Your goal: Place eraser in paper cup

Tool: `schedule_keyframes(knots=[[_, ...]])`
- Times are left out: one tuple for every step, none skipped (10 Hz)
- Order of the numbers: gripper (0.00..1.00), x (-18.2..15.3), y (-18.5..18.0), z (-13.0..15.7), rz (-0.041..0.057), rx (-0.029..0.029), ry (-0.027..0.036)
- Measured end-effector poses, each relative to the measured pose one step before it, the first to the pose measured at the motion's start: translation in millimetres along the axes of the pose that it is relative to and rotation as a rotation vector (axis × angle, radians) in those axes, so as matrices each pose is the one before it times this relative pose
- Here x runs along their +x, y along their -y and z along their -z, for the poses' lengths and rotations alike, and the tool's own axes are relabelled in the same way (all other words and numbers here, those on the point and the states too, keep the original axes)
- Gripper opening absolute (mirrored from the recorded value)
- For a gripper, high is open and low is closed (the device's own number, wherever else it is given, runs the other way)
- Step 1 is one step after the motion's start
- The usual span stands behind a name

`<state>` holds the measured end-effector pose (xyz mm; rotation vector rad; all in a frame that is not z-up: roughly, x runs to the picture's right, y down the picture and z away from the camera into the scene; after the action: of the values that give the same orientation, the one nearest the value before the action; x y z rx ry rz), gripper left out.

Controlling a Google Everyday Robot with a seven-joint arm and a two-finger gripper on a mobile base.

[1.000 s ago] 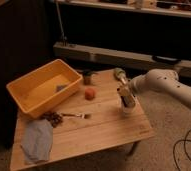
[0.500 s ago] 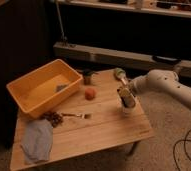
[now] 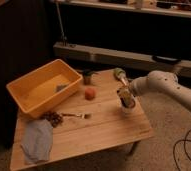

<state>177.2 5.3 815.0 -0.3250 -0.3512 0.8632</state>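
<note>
Wooden table (image 3: 104,131), right side below gripper (image 3: 125,100). Gripper closed on eraser (image 3: 126,96), held tilted over paper cup (image 3: 127,109) for lowering in, apparently. Left of gripper: orange ball (image 3: 90,93), fork (image 3: 78,115), blue cloth (image 3: 37,140), yellow bin (image 3: 25,102). Behind: small dark cup (image 3: 87,77). Right table edge close; open room leftward.

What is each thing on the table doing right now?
Gripper: shut on the eraser, over the paper cup at the table's right side.
Eraser: held, tilted above the cup.
Paper cup: upright, under the gripper.
Yellow bin: upright, open top, something small inside.
Orange ball: lying loose mid-table.
Dark cup: upright beside the bin.
Fork: lying flat.
Blue cloth: crumpled at the front left corner.
</note>
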Motion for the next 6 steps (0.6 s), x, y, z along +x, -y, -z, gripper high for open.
schedule_keyframes(knots=[[0.03,1.43,-0.22,-0.41,0.00972,-0.00527,0.00355],[0.10,1.32,-0.65,-0.58,0.01088,-0.00648,0.00571],[0.22,3.34,-0.54,-0.40,0.00375,-0.00537,0.00580],[0.32,3.67,-0.73,-0.04,0.00113,-0.00353,0.00484],[0.42,1.59,-0.50,1.05,0.00276,-0.00164,0.00698],[0.51,1.94,-0.62,0.88,0.00262,-0.00217,0.00589]])
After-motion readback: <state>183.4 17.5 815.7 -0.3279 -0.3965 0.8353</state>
